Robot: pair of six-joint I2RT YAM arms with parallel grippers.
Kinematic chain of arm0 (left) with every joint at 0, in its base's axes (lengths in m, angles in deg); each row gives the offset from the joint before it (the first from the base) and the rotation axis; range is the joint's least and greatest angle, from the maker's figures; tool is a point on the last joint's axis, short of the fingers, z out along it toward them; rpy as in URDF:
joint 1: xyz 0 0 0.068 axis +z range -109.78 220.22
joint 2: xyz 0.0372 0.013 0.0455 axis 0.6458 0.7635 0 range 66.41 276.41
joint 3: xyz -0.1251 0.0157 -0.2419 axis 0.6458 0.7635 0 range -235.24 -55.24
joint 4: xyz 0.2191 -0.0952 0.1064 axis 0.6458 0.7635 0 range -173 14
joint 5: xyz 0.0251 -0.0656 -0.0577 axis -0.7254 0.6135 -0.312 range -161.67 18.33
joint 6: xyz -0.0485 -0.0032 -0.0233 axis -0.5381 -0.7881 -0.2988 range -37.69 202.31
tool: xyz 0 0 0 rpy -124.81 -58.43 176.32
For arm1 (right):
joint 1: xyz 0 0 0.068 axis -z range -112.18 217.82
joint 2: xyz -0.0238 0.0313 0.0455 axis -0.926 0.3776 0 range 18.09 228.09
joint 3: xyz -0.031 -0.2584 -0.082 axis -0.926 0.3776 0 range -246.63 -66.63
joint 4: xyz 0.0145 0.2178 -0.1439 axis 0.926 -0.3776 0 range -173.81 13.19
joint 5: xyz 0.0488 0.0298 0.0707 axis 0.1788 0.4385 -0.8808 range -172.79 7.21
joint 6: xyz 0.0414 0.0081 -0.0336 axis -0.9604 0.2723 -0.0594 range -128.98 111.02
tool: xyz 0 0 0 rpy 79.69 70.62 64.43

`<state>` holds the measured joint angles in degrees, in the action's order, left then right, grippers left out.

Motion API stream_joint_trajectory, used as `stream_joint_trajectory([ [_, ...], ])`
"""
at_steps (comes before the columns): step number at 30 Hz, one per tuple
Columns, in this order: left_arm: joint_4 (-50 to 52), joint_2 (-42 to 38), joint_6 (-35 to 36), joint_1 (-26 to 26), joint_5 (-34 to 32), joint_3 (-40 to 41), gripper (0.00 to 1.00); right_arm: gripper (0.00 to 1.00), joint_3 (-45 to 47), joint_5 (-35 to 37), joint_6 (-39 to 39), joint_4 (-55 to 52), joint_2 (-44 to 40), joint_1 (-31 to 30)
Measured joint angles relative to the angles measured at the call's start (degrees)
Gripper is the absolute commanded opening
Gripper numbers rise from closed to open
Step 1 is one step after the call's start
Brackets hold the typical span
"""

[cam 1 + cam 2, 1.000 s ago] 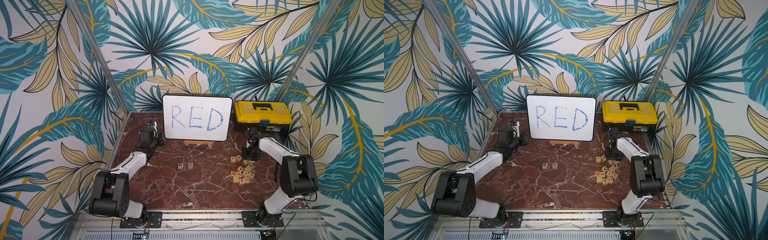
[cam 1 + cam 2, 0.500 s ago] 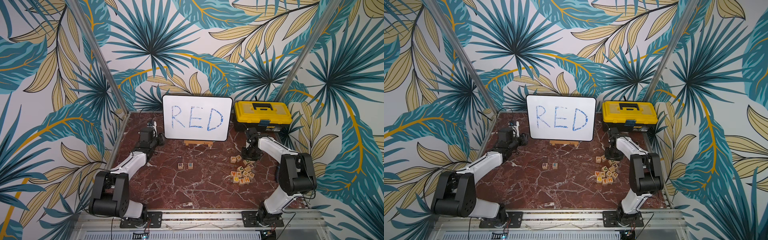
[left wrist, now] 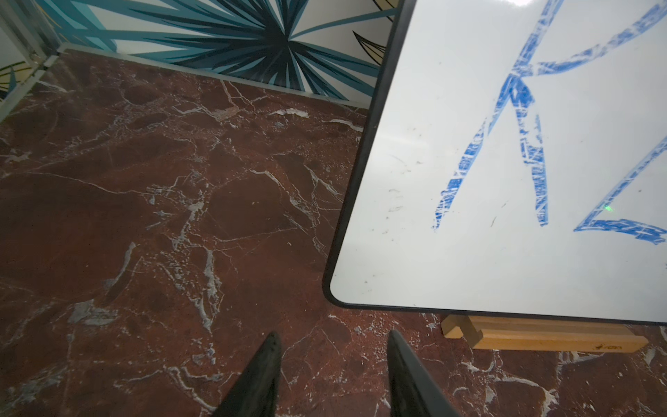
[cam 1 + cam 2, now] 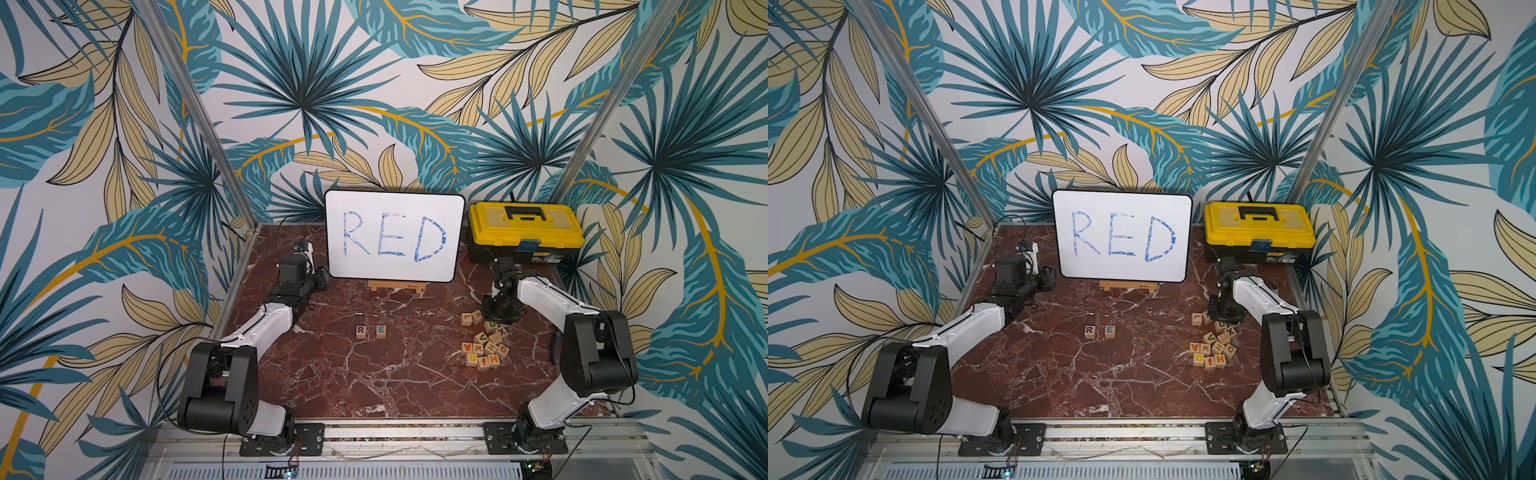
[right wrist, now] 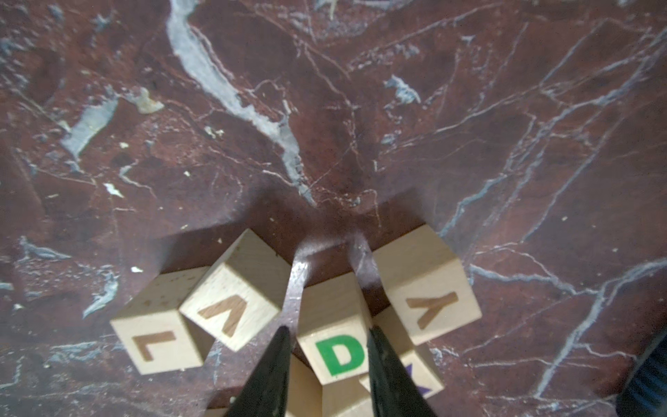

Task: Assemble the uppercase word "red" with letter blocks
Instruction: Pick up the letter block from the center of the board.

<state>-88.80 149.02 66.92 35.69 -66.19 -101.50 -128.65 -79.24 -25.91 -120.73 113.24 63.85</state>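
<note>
Letter blocks are split into two groups on the marble bench (image 4: 374, 386). The R block (image 4: 360, 331) and the E block (image 4: 380, 331) sit side by side near the middle, a small gap between them, both letters facing up in both top views. Everything else is a loose pile (image 4: 484, 347) over on the right side, well apart from that pair.

The right end effector (image 5: 326, 339) is down at the far edge of that pile, and its two black fingers (image 5: 274, 364) are open on either side of the D block (image 5: 334, 346), green D facing the wrist camera. Right next to it are a V block (image 5: 236, 299), an L block (image 5: 158, 343) and a Y block (image 5: 429, 292), all crowding in close.

The left end effector (image 3: 334, 375) is off by the left bottom corner of the whiteboard (image 4: 394, 237) with blue "RED" written on it, fingers parted with only bare marble between them, gripping nothing. The board sits on a small wooden stand (image 3: 541, 335). A yellow toolbox (image 4: 524, 226) is at the back right.
</note>
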Motion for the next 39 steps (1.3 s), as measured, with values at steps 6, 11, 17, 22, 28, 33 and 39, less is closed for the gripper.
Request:
stream_joint_trajectory([
  [6,0.00,0.00,0.00,0.00,0.15,0.00,0.48,0.42,-0.02,1.18,-0.02,-0.57,0.00,-0.68],
  [11,0.00,0.00,0.00,0.00,0.24,0.00,0.48,0.45,-0.02,2.93,0.04,-1.25,0.00,-0.68],
  [17,0.00,0.00,0.00,0.00,0.37,0.00,0.48,0.45,-0.02,3.23,0.74,-1.38,0.00,-0.68],
  [22,0.00,0.00,0.00,0.00,0.37,0.00,0.48,0.46,-0.02,2.84,1.81,-1.38,0.00,-0.70],
  [28,0.00,0.00,0.00,0.00,0.37,0.00,0.48,0.48,-0.02,2.60,3.04,-1.38,0.00,-0.70],
  [33,0.00,0.00,0.00,0.00,0.37,0.00,0.48,0.48,-0.02,2.38,3.91,-1.36,0.00,-0.92],
  [39,0.00,0.00,0.00,0.00,0.37,0.00,0.48,0.46,-0.02,1.95,4.90,-1.11,0.17,-1.18],
])
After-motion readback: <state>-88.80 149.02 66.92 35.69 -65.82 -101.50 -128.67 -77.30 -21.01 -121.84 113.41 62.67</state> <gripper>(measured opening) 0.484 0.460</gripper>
